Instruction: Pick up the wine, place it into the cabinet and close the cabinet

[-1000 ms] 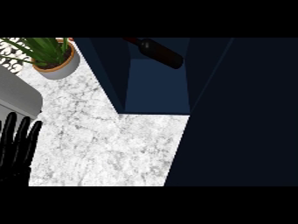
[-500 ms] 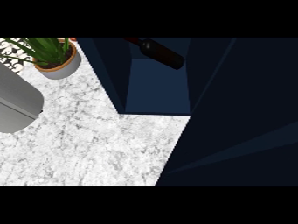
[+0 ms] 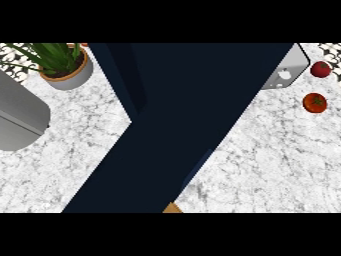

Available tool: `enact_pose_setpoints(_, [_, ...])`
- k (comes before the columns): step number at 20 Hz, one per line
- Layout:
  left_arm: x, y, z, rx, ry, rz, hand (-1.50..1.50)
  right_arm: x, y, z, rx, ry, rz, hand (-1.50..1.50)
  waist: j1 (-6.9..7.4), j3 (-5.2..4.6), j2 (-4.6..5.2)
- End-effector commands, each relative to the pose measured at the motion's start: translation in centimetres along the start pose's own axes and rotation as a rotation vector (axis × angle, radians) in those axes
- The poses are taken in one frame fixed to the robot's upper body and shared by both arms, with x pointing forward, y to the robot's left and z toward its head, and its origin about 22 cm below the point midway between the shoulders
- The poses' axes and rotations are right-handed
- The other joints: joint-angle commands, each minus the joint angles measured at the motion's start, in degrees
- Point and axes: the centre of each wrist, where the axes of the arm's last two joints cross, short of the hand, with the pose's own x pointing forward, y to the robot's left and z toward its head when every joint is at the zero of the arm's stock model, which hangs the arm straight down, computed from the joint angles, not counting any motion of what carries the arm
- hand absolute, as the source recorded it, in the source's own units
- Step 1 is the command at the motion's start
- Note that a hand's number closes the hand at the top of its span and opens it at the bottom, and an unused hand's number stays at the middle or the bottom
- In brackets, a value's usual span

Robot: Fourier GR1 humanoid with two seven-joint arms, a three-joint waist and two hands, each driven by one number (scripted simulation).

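Cabinet door [image 3: 195, 115] swung across, still partly open; tomatoes [image 3: 315, 102] revealed.

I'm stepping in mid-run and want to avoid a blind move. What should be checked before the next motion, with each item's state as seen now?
1. Wine bottle in view: not ok; no bottle shows.
2. Dark navy cabinet door shut: not ok; it is still partly open and fills the middle of the view.
3. Left hand visible: not ok; no part of the left arm shows.
4. Right hand visible: not ok; not in view.
5. Potted green plant in a tan pot upright and apart from the grey object on the counter: ok.
6. Two red tomatoes resting on the white marble counter, apart from the cabinet door: ok.
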Motion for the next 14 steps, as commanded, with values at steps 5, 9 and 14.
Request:
enact_pose_setpoints(5, [2.9,1.6,-0.8,-0.031,0.004,0.014,-1.5,0.3,-0.5,-8.4,-0.104,0.017,0.028,1.5,0.61,0.06,0.19])
enact_pose_setpoints(9, [2.5,1.0,-0.2,-0.042,0.017,0.03,-1.5,-0.2,-3.0,-12.1,-0.134,0.025,0.054,1.5,0.21,0.1,0.31])
enact_pose_setpoints(14, [2.9,0.8,-1.5,-0.044,0.01,0.027,-1.5,-1.2,-5.6,-15.7,-0.173,0.038,0.102,1.5,-0.51,0.11,0.48])
